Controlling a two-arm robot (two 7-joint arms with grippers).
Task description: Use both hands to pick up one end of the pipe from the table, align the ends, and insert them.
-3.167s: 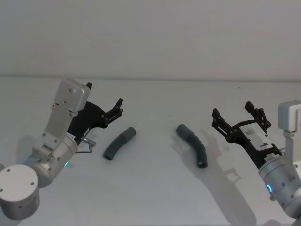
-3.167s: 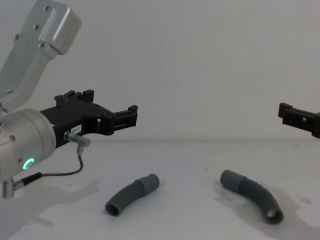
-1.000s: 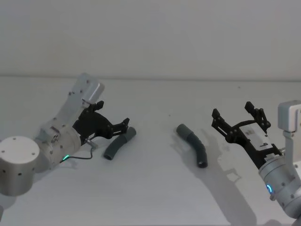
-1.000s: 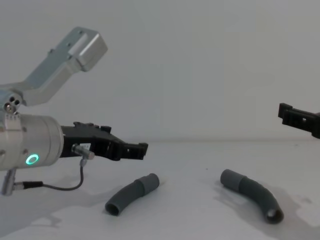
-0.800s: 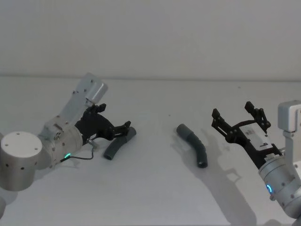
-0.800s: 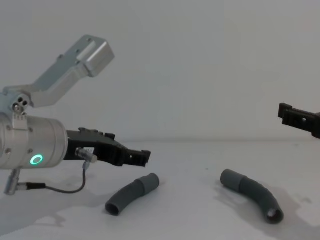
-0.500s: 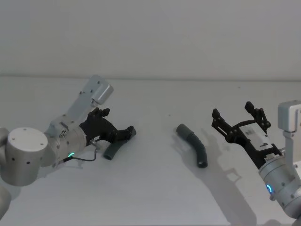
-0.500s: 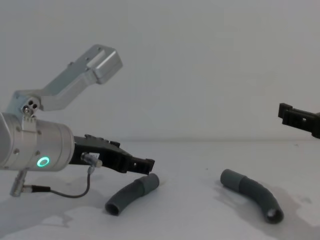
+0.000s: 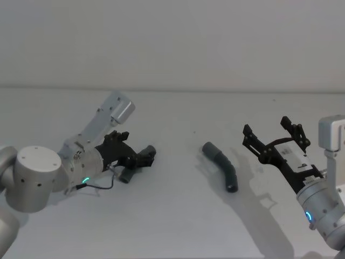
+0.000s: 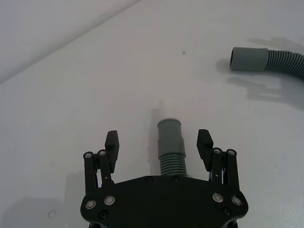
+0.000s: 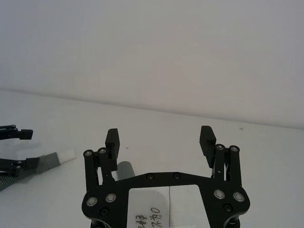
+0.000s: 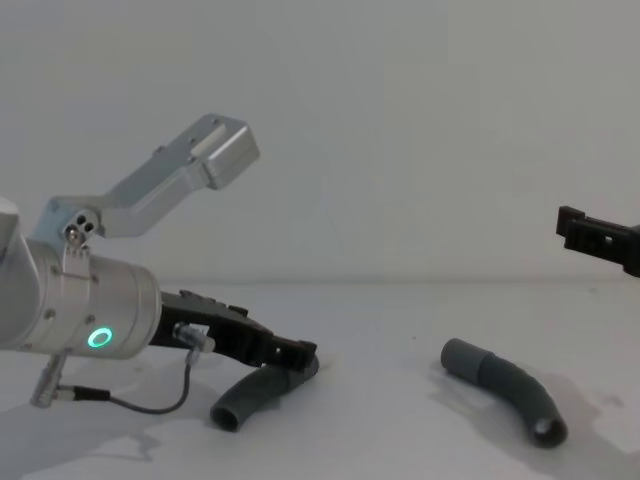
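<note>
Straddling the left hose piece (image 10: 172,164), the fingers (image 10: 112,142) of the left gripper (image 10: 158,137) stand wide, one on each side of its smooth cuff (image 10: 169,130), touching neither side. The piece lies flat on the surface (image 9: 172,216). Closing off-centre could roll or skid it away, and gripping the cuff itself might hinder insertion. The right hose piece (image 9: 222,164) lies well apart from it, the right gripper (image 9: 267,128) beyond, fingers wide and empty.
</note>
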